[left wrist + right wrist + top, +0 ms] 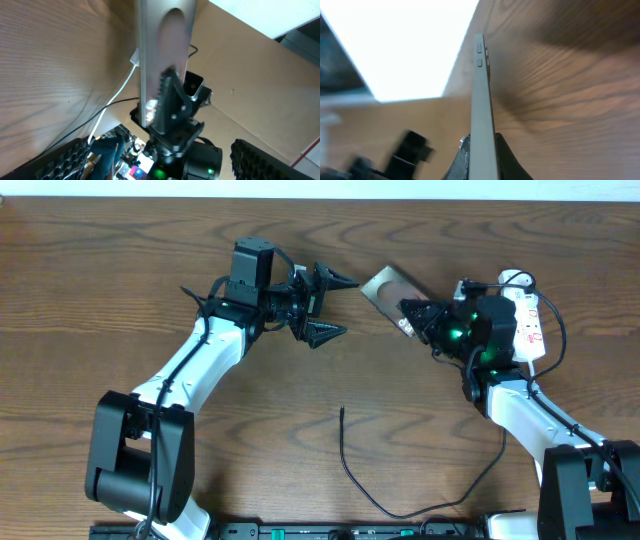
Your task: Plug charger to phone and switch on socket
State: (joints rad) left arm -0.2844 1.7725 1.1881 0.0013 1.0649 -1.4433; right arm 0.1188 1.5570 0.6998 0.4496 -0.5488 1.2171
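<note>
Clamps the phone (385, 285) edgewise in the right gripper (408, 314), left of the socket (530, 320). Holds the left gripper (350, 306) spread wide, facing the phone. Shows the charger (342, 435) loose on the table (100, 280), apart from both.

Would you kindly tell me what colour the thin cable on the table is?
The cable is black, clearest in the overhead view.
</note>
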